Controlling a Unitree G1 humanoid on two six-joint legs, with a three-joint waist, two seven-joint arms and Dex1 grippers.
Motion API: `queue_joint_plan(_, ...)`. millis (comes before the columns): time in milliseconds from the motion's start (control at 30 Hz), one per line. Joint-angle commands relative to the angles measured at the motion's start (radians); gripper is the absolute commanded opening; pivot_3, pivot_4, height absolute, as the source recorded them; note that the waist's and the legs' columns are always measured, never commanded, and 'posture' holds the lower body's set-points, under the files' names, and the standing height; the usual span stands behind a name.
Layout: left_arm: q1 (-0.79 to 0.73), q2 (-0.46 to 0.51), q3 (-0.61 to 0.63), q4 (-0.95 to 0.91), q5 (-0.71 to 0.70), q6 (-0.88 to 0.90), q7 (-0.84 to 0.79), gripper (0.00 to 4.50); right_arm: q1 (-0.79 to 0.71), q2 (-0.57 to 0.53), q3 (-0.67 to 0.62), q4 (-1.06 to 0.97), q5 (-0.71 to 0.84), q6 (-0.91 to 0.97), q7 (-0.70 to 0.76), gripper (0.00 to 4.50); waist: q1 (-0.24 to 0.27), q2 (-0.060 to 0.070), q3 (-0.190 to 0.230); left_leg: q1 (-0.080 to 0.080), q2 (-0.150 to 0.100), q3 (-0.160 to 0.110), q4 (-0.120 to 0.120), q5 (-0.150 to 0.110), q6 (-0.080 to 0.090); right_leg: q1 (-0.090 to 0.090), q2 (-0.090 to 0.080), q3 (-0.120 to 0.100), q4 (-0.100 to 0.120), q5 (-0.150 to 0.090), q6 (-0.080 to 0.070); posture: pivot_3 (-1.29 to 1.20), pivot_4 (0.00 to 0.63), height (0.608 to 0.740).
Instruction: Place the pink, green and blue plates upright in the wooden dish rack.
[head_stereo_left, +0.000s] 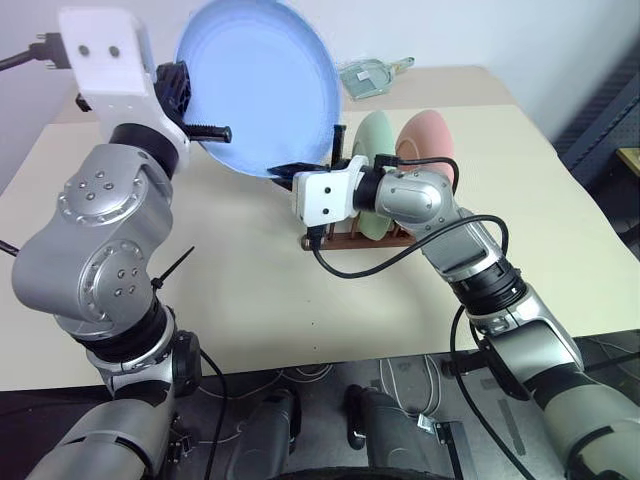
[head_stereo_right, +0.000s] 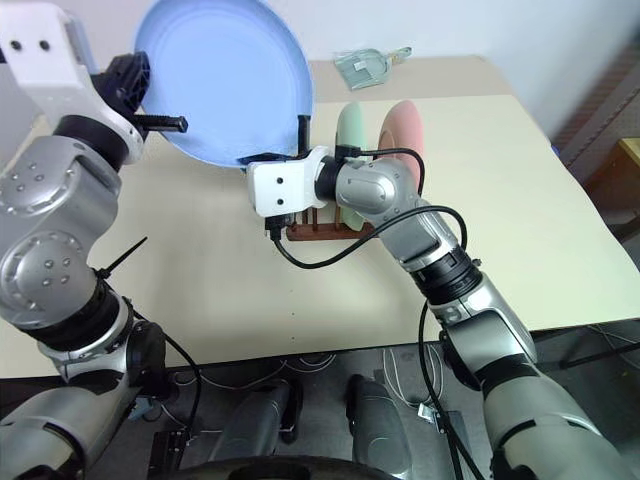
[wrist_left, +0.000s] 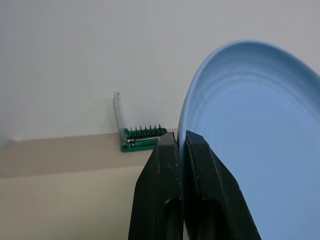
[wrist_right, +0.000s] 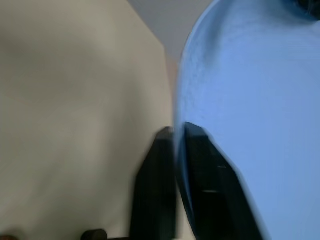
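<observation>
The blue plate (head_stereo_left: 260, 80) hangs tilted in the air above the table, held from two sides. My left gripper (head_stereo_left: 212, 132) is shut on its left rim, and its fingers (wrist_left: 165, 165) pinch the edge. At the plate's lower rim my right gripper (head_stereo_left: 288, 170) is shut as well, with the edge between its fingers (wrist_right: 200, 150). The green plate (head_stereo_left: 375, 135) and the pink plate (head_stereo_left: 430, 135) stand upright side by side in the wooden dish rack (head_stereo_left: 345, 240), just behind my right wrist. Much of the rack is hidden by that wrist.
A green bit case (head_stereo_left: 365, 75) with a clear lid lies at the table's far edge. A black cable (head_stereo_left: 400, 258) from my right wrist loops over the beige table (head_stereo_left: 250, 290) in front of the rack. Dark floor and cables lie below the table's near edge.
</observation>
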Motion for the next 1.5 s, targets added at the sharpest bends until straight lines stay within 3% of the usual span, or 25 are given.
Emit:
queue_joint_plan(33,-0.030,-0.025,0.051,-0.044,-0.006,-0.016,-0.006,0.00,-0.001,0.007,-0.025,-0.016,-0.009,-0.004,-0.013,0.05,0.001,0.000,0.000,0.000,0.000,0.000,0.000,0.000,0.000,0.000,0.000,0.000,0.000,0.000,0.000,0.00,0.150,0.740)
queue_joint_plan(133,-0.037,-0.062,0.093,-0.030,-0.008,-0.019,0.003,0.00,0.007,0.003,-0.023,-0.025,-0.018,-0.011,-0.013,0.05,0.002,0.000,0.000,0.000,0.000,0.000,0.000,0.000,0.000,0.000,0.000,0.000,0.000,0.000,0.000,0.00,0.150,0.740)
queue_joint_plan(233,-0.063,-0.106,0.147,-0.012,-0.015,-0.056,0.016,0.93,0.015,0.000,-0.024,-0.034,-0.022,-0.023,-0.014,0.00,0.003,0.000,0.000,0.000,0.000,0.000,0.000,0.000,0.000,0.000,0.000,0.000,0.000,0.000,0.000,0.00,0.150,0.740)
queue_joint_plan(467,-0.153,-0.132,0.303,0.056,0.007,-0.224,0.105,4.44,0.014,0.012,-0.041,-0.039,-0.003,-0.017,-0.016,0.00,0.003,0.000,0.000,0.001,0.001,0.000,0.000,0.000,0.000,0.000,0.001,0.000,0.000,0.000,-0.001,0.00,0.150,0.740)
queue_joint_plan(567,-0.106,-0.014,0.323,0.092,0.053,-0.304,0.073,4.44,0.016,0.046,-0.079,-0.075,0.080,0.032,-0.005,0.00,-0.007,0.000,0.000,0.001,0.002,0.001,0.000,0.000,-0.001,0.000,0.002,0.000,0.000,0.001,-0.002,0.00,0.150,0.740)
queue_joint_plan(767,0.173,0.205,0.332,0.181,0.095,-0.384,-0.085,4.44,-0.008,0.137,-0.198,-0.182,0.314,0.257,0.011,0.00,-0.017,0.000,0.000,0.005,0.004,0.001,-0.002,-0.001,0.001,0.001,0.004,0.003,0.003,0.002,-0.003,0.00,0.150,0.740)
queue_joint_plan(867,0.511,0.283,0.249,0.153,0.096,-0.445,-0.293,4.44,0.007,0.199,-0.299,-0.312,0.576,0.518,-0.005,0.00,-0.020,0.001,0.000,0.006,0.004,0.001,-0.001,-0.002,0.001,0.001,0.004,0.003,0.006,0.002,-0.005,0.00,0.150,0.740)
queue_joint_plan(1000,0.704,0.308,0.178,0.107,0.080,-0.538,-0.422,4.44,0.031,0.227,-0.370,-0.400,0.765,0.728,-0.057,0.00,-0.012,-0.001,-0.001,0.008,0.005,0.001,-0.002,-0.003,0.000,0.000,0.001,0.003,0.009,-0.002,-0.011,0.00,0.150,0.740)
queue_joint_plan(1133,0.875,0.276,0.075,0.067,0.056,-0.633,-0.550,4.44,0.069,0.317,-0.468,-0.452,1.007,0.931,-0.200,0.00,-0.017,0.000,-0.001,0.009,0.006,0.002,-0.003,-0.004,-0.002,0.001,-0.001,0.003,0.009,-0.005,-0.016,0.00,0.150,0.740)
queue_joint_plan(1500,0.975,0.236,-0.006,0.000,-0.081,-0.696,-0.695,4.44,0.067,0.384,-0.616,-0.358,1.240,1.088,-0.537,0.00,-0.019,0.003,0.001,0.008,0.006,0.002,-0.005,-0.004,-0.001,0.000,-0.001,0.002,0.007,-0.006,-0.018,0.00,0.150,0.740)
